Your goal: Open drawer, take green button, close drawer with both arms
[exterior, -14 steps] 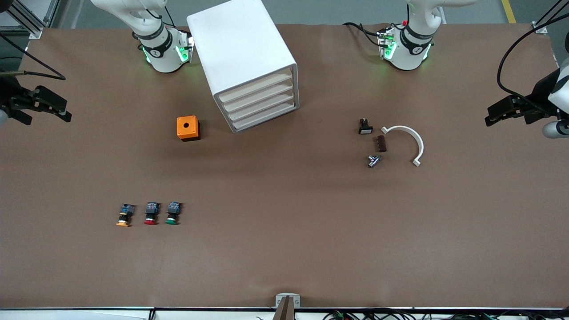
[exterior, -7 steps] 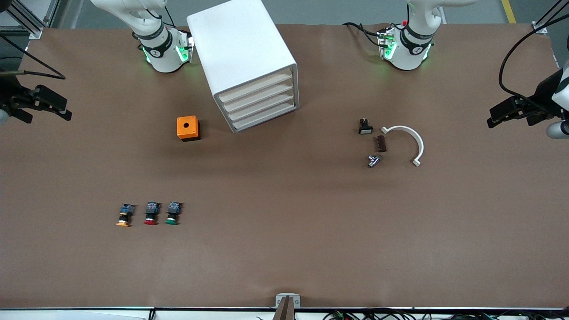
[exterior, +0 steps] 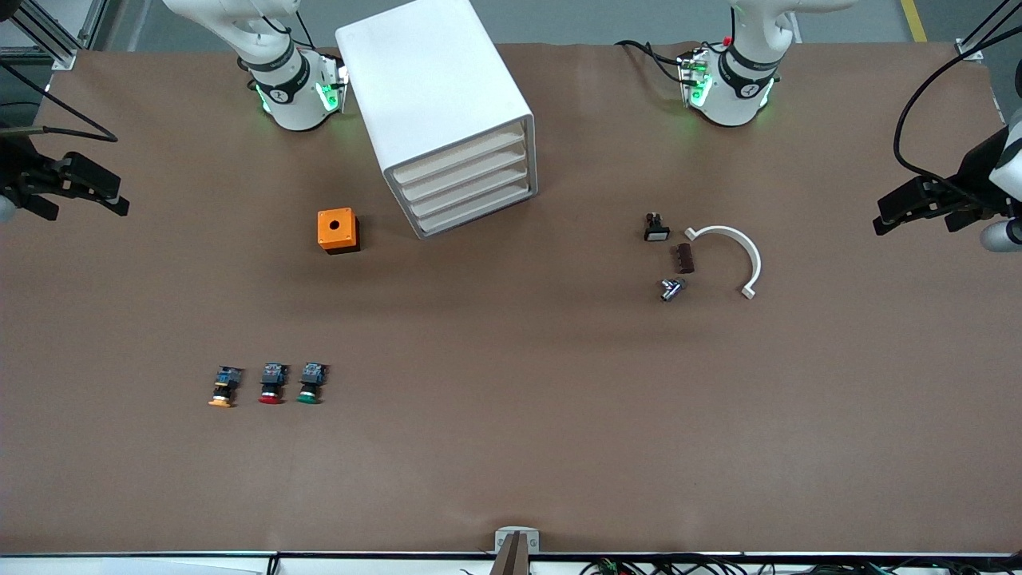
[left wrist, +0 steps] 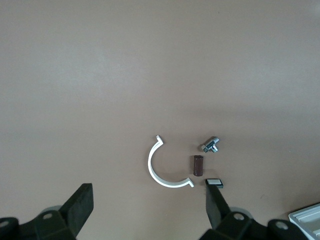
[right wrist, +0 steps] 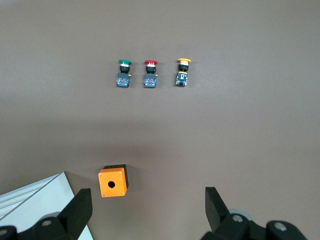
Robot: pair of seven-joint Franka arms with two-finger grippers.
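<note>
drawer (exterior: 471, 188) closed | button (exterior: 310, 384) on table | left gripper (exterior: 898, 208) jaws apart, empty | right gripper (exterior: 100, 196) jaws apart, empty

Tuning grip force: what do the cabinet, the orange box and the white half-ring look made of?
Cabinet: likely plastic, smooth matte white, rounded corners. Orange box: probably moulded plastic, matte orange lid on black base. White half-ring: looks like thin plastic, matte; could be painted metal.

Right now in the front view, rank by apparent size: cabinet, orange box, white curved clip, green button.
1. cabinet
2. white curved clip
3. orange box
4. green button

Clip and box look close; the clip spans more but is thin.
</note>
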